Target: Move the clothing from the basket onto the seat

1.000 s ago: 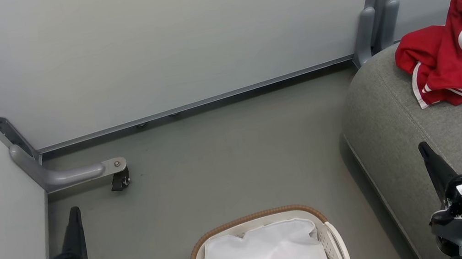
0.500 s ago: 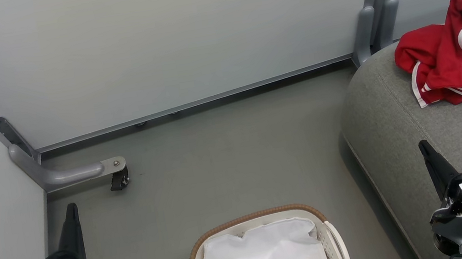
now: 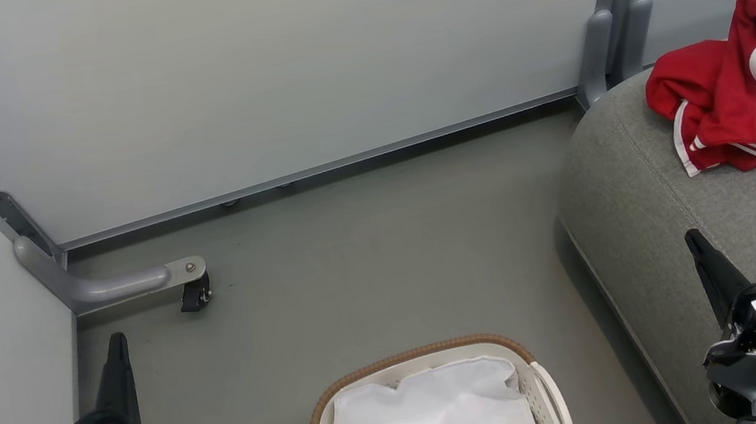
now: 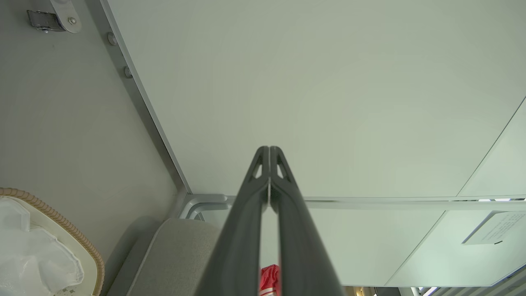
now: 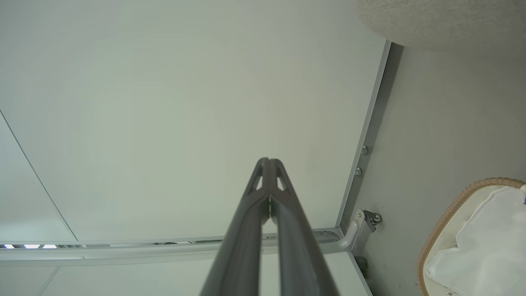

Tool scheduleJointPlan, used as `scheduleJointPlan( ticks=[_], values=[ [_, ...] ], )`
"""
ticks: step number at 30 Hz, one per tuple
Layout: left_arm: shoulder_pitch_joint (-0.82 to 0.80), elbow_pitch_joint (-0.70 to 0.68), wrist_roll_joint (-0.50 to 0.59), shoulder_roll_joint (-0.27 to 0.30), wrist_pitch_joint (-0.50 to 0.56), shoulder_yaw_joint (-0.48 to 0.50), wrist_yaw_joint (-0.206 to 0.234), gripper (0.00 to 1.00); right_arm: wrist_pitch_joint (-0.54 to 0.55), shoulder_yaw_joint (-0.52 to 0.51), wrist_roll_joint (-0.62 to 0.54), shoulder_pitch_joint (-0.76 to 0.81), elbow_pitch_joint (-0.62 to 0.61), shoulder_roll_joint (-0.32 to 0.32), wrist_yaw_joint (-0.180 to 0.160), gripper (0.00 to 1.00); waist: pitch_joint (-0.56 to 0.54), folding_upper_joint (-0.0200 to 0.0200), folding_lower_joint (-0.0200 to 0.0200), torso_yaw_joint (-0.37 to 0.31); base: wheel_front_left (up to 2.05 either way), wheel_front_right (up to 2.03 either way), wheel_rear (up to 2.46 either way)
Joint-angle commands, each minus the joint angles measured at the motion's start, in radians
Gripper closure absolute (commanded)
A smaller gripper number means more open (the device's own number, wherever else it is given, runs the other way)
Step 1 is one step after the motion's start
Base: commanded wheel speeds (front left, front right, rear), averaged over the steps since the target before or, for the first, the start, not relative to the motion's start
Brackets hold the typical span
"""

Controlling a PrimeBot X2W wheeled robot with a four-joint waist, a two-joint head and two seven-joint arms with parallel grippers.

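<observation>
The red clothing (image 3: 745, 85), with white stripes and trim, lies bunched on the grey seat (image 3: 651, 214) at the right; a sliver of it (image 4: 269, 277) shows between the fingers in the left wrist view. The white basket (image 3: 432, 359) with brown woven rim stands on the floor at bottom centre, and inside it I see its white liner (image 3: 434, 423). My left gripper (image 3: 116, 340) is shut and empty at the lower left, above the floor. My right gripper (image 3: 692, 239) is shut and empty at the lower right, over the seat's front part.
Grey partition panels (image 3: 263, 63) close off the back and left. A panel foot with a black castor (image 3: 194, 294) juts onto the floor at the left. A vertical post (image 3: 611, 31) stands by the seat's back corner. Grey floor (image 3: 371, 266) lies between basket and wall.
The left gripper has not moved since a second ago. The right gripper, clothing and basket stay put.
</observation>
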Motion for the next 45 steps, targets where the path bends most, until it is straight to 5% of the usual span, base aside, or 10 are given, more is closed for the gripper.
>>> scheduleJointPlan(
  ticks=[1, 45],
  values=[
    [-0.011, -0.002, -0.003, 0.004, 0.003, 0.003, -0.004, 1.0, 0.004, -0.002, 0.003, -0.008, -0.004, -0.006, 0.0, 1.0, 0.0, -0.0001, 0.0, 0.0, 0.0, 0.0, 0.0],
    [-0.011, -0.002, -0.003, 0.004, 0.003, 0.002, -0.004, 1.0, 0.003, -0.002, 0.003, -0.008, -0.004, -0.006, 0.0, 1.0, 0.0, -0.0001, 0.0, 0.0, 0.0, 0.0, 0.0]
  ],
)
